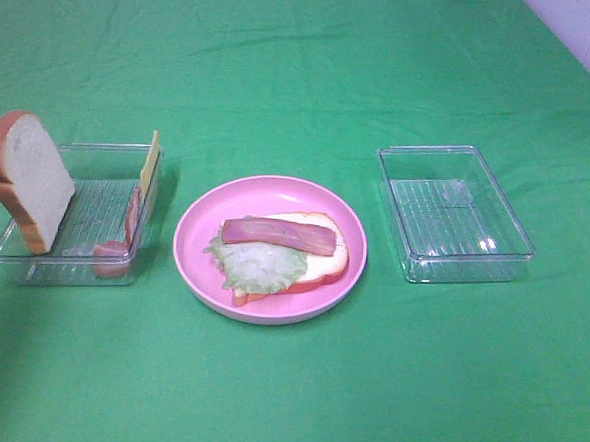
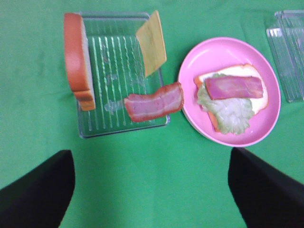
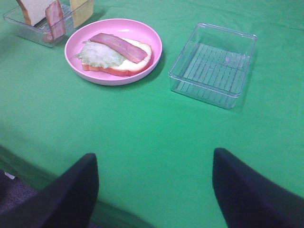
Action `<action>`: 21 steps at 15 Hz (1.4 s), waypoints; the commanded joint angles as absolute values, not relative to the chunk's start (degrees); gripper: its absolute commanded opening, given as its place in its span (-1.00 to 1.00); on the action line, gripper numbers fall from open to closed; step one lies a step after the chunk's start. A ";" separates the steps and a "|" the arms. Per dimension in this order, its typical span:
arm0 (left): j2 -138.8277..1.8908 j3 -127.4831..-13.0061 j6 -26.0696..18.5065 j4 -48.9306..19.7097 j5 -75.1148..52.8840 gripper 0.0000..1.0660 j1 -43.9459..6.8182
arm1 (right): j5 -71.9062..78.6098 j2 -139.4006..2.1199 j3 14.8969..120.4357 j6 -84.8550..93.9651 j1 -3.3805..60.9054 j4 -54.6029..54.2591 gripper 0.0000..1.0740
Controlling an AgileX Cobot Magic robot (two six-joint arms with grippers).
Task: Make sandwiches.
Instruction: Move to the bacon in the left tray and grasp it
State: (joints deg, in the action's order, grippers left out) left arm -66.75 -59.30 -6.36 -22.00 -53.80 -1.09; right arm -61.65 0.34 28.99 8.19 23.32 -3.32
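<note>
A half-built sandwich [image 1: 283,252] lies on a round pink plate [image 1: 197,225] at the middle of the green-covered worktop [image 1: 304,71]. Its base is a white bread slice [image 1: 330,263] with an orange-brown crust. A pale green lettuce leaf [image 1: 255,269] covers the end nearer the left tray, and a reddish bacon strip [image 1: 277,233] lies lengthwise on top.

Just left of the plate in the high view sits a clear plastic tray [image 1: 104,150] with a ribbed floor. In it a second bread slice [image 1: 32,180] stands on edge at the end away from the plate, rising well above the rim. A yellow cheese square [image 1: 150,162] leans on the wall nearest the plate, and a second bacon strip [image 2: 154,101] is propped against that same wall. A second clear tray [image 1: 435,150] sits to the plate's right, apart from it.

The left gripper [image 2: 149,153] hangs above the worktop on the near side of the tray and plate. Its black fingers [image 2: 38,190] are spread wide and grasp nothing. The right gripper [image 3: 154,154] hovers over bare green cloth short of the plate and the second tray, its jaws likewise wide apart and touching nothing.
</note>
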 commanded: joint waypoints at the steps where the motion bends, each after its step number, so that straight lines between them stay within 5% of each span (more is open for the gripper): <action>1: -77.18 -63.08 -0.34 -19.77 -52.54 0.56 -9.91 | -60.91 0.97 28.88 8.82 23.38 -3.21 0.23; 3: -83.54 -65.20 8.02 -13.52 -51.68 0.56 -15.87 | -60.91 0.97 28.88 8.82 23.38 -3.21 0.23; 4: -83.54 -65.20 8.02 -13.52 -51.68 0.56 -15.87 | -60.91 0.97 28.88 8.82 23.38 -3.21 0.23; 5: -89.78 -67.72 15.41 -7.28 -52.08 0.56 -20.91 | -60.91 0.97 28.88 8.82 23.38 -3.21 0.23; 7: -97.98 -72.65 21.83 -0.52 -55.92 0.56 -26.41 | -60.91 0.97 28.88 8.82 23.38 -3.21 0.23; 9: -105.20 -77.06 27.85 3.67 -59.01 0.56 -28.30 | -60.91 0.97 28.88 8.82 23.38 -3.21 0.23; 21: -117.28 -82.62 28.13 3.38 -54.09 0.32 -28.30 | -60.91 0.97 28.88 8.82 23.38 -3.21 0.23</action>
